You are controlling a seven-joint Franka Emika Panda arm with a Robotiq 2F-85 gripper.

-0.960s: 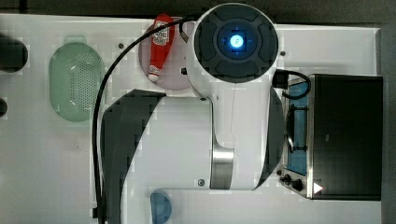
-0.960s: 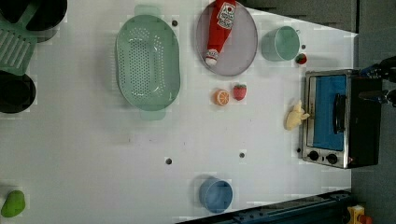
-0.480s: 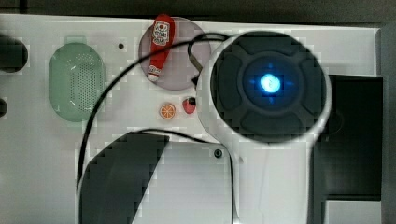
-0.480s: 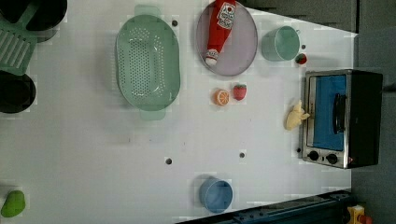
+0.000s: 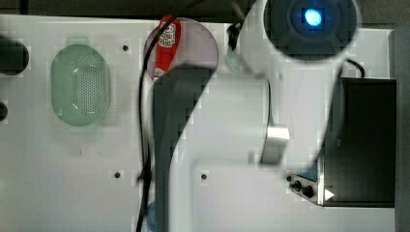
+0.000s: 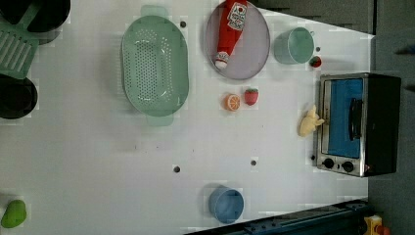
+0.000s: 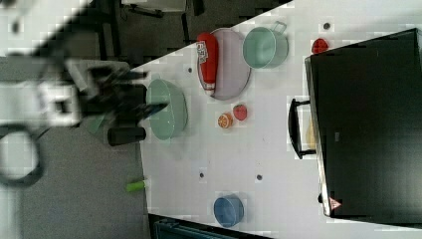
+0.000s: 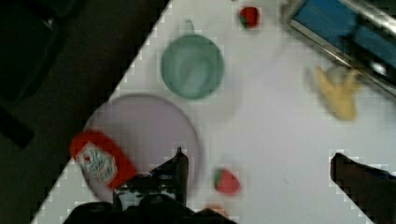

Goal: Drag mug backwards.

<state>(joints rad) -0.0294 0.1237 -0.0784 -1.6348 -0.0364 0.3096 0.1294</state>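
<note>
White table (image 6: 98, 161) crowded: gripper (image 8: 257, 182) spread wide, empty, above mug (image 8: 192, 66); descending carelessly risks bumping plate (image 8: 144, 126).

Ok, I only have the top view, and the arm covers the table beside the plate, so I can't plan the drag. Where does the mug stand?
Observer: In the left view the mug stands upright on the table, just to the left view's right of the plate and apart from it.
Operator: Anything close to it?
Observer: A small red thing lies beside it, toward the toaster oven.
Operator: Is the gripper on it?
Observer: No. In the wrist view the gripper is open, and the mug sits clear of its fingers.
</note>
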